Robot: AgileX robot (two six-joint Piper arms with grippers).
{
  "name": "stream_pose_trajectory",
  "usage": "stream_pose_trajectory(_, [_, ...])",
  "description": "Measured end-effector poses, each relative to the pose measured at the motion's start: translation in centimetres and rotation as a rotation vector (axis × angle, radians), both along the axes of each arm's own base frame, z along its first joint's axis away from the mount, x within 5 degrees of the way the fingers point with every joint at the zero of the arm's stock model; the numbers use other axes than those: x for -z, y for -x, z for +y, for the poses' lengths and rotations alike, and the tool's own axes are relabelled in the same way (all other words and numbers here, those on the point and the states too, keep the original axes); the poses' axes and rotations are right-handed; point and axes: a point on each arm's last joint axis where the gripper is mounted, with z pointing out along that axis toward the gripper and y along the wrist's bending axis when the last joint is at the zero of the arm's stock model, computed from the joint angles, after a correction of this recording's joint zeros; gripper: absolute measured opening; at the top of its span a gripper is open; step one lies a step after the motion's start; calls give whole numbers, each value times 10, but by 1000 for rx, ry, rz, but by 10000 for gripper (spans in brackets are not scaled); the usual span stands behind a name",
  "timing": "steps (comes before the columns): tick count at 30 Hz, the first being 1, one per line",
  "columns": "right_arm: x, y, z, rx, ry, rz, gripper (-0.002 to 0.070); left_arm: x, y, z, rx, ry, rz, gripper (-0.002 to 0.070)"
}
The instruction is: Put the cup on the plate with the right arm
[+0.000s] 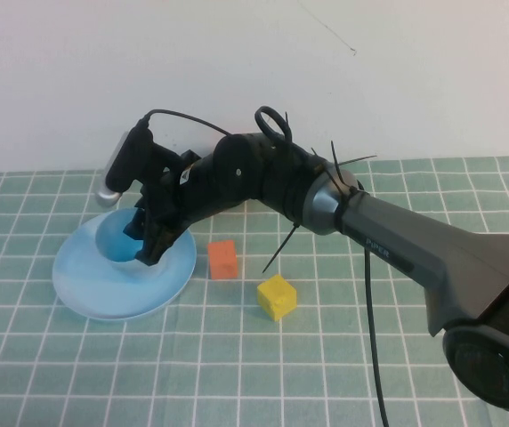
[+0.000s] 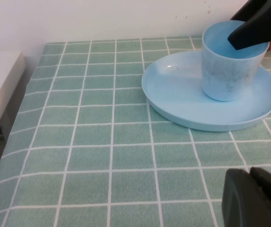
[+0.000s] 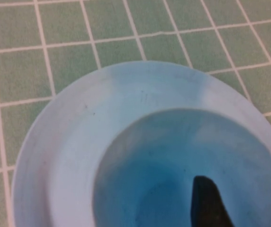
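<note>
While the cup (image 1: 121, 242) stands upright on the plate (image 1: 81, 289), the right hand (image 1: 146, 238) hangs at its rim, one dark finger (image 3: 207, 201) dipped inside the cup and the other outside the wall on the side toward the blocks. From the left wrist view the cup sits flat, well inside the plate's raised edge, toward the side nearer the right arm (image 1: 343, 209). The right hand has let go of the cup wall; the fingers straddle the rim. The placing looks as good as done, and what is left is getting clear.

That is where trouble lies. A light tumbler like this tips easily: if the inner finger drags the wall on the way up, the cup could lift, tilt or skid off across the plate. A sideways pull would do the same, so a straight rise looks safest.

The left hand (image 2: 256, 198) shows only as a dark edge high over the green checked tabletop (image 1: 237, 356); its fingers cannot be judged. An orange block (image 1: 223, 259) and a yellow block (image 1: 276, 296) sit beside the plate, apart from it.
</note>
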Motion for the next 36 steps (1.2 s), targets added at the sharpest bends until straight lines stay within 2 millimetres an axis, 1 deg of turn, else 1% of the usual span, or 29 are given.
stream_pose_trajectory(5, [0,0,1,3,-11,9,316,0,0,0,0,0,0,-3])
stream_pose_trajectory(7, [-7,0,0,3,-15,-11,316,0,0,0,0,0,0,-3])
stream_pose_trajectory(9, [-21,1,-1,4,-27,-27,309,0,0,0,0,0,0,-3])
stream_pose_trajectory(12, [-61,6,-6,3,-68,-74,259,0,0,0,0,0,0,-3])
stream_pose_trajectory(15, [-114,17,-17,-8,-100,-159,156,0,0,0,0,0,0,-3])
stream_pose_trajectory(17, [-149,26,-30,-22,-71,-236,70,0,0,0,0,0,0,-3])
stream_pose_trajectory(19, [-176,36,-46,-22,2,-291,32,0,0,0,0,0,0,-3])
stream_pose_trajectory(21, [-200,44,-67,29,110,-329,16,0,0,0,0,0,0,-3])
stream_pose_trajectory(23, [-213,48,-86,111,228,-343,10,0,0,0,0,0,0,-3])
stream_pose_trajectory(25, [-221,49,-105,204,335,-343,7,0,0,0,0,0,0,-3])
stream_pose_trajectory(27, [-225,49,-123,263,399,-308,6,0,0,0,0,0,0,-3])
stream_pose_trajectory(29, [-229,50,-133,287,416,-271,6,0,0,0,0,0,0,-3])
stream_pose_trajectory(32, [-238,57,-140,282,372,-229,6,0,0,0,0,0,0,-3])
stream_pose_trajectory(36, [-257,76,-146,252,301,-186,5,0,0,0,0,0,0,-3])
